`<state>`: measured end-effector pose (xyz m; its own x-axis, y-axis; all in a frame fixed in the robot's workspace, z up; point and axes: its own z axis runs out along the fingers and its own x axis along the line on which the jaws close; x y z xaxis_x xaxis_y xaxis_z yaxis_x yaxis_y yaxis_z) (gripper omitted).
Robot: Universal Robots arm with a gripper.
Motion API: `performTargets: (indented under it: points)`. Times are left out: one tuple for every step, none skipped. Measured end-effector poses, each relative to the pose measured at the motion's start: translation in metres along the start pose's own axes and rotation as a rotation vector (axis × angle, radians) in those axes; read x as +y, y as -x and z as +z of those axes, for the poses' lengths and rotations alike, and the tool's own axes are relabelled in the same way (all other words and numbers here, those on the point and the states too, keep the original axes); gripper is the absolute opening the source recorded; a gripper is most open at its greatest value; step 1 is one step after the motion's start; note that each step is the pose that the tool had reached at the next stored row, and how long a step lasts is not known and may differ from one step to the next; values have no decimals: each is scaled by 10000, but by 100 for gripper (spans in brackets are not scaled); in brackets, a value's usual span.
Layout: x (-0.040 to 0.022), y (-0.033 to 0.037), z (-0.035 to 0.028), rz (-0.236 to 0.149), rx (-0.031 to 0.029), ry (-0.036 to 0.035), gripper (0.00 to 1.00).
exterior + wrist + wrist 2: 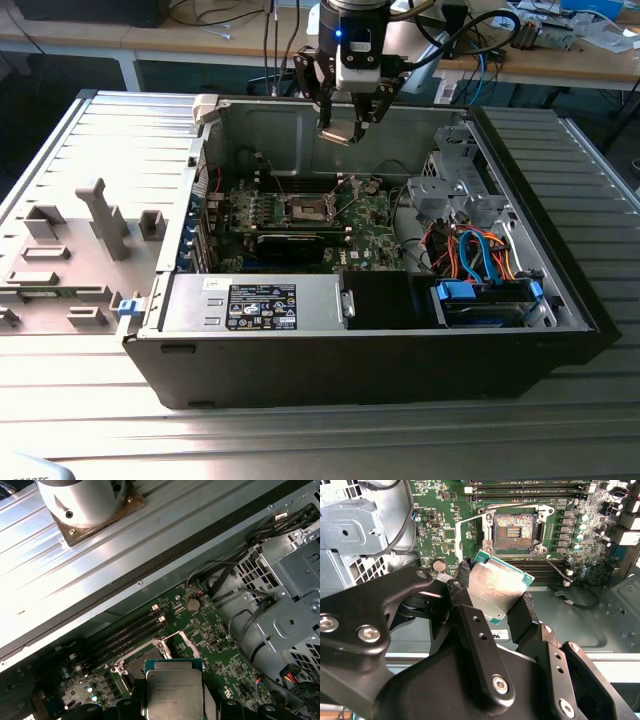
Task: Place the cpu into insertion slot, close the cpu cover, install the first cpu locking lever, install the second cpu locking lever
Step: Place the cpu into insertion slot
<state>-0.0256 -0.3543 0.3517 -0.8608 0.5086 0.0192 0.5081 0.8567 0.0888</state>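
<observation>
so the cpu point(497, 587) sits pinched in the gripper point(345, 128) above the open case point(300, 365), insertion slot point(514, 529) down below in the motherboard point(445, 510), memory slots point(125, 630) right beside it, drive cage point(465, 190) toward the exterior view's right

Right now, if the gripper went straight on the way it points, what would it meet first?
Probably the motherboard just beside the insertion slot, with the cpu held by the gripper touching first. In the second wrist view the open slot lies off the cpu's line, though depth is unclear.

Above the insertion slot point(514, 530), room is clear; drive cage point(350, 535) nearby.
</observation>
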Motion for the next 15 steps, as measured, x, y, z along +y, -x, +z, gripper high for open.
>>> performTargets:
  points:
    - [0, 0, 0, 3, 0, 0, 55]
    - [0, 0, 0, 8, 0, 0, 55]
    - [0, 0, 0, 12, -1, 0, 55]
    - [0, 0, 0, 15, -1, 1, 55]
    - [0, 0, 0, 19, -1, 0, 55]
    - [0, 0, 0, 22, -2, 0, 55]
    - [0, 0, 0, 27, -2, 1, 55]
    - [0, 0, 0, 33, -2, 0, 55]
    - [0, 0, 0, 35, -3, 1, 55]
    - [0, 0, 0, 39, -3, 1, 55]
    - [0, 0, 0, 42, -3, 1, 55]
    - [0, 0, 0, 47, -4, 1, 55]
    - [0, 0, 1, 53, -4, 1, 55]
    - [0, 0, 0, 59, -5, 1, 55]
    - [0, 0, 0, 62, -5, 1, 55]
